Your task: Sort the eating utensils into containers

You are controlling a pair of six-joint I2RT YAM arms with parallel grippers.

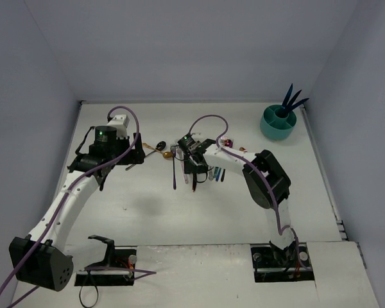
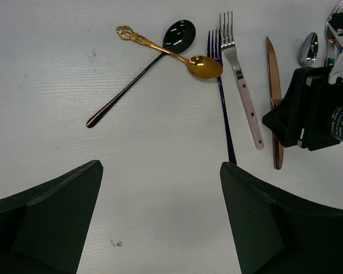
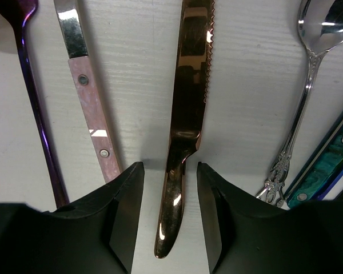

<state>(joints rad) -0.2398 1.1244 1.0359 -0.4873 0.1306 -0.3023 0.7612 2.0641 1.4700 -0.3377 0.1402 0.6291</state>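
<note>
The right gripper stood low over the table, its jaws partly apart and straddling the handle of a copper knife. A narrow gap showed on each side of the handle, so nothing was clamped. The knife was polished, with a serrated edge and a rounded handle end, and lay flat with its blade pointing away from the fingers. Just beside one finger lay a fork with a pink riveted handle, and beyond it a slim dark blue fork. Beside the other finger lay an ornate silver spoon and a teal-handled piece. The left gripper was spread wide and held nothing. Ahead of it a black spoon and a gold spoon lay crossed. The teal caddy stood well away from both grippers in the far corner beyond the right arm, with dark blue utensils upright in it. The tabletop was white and lightly scuffed, and plain pale walls enclosed it on three sides.
</note>
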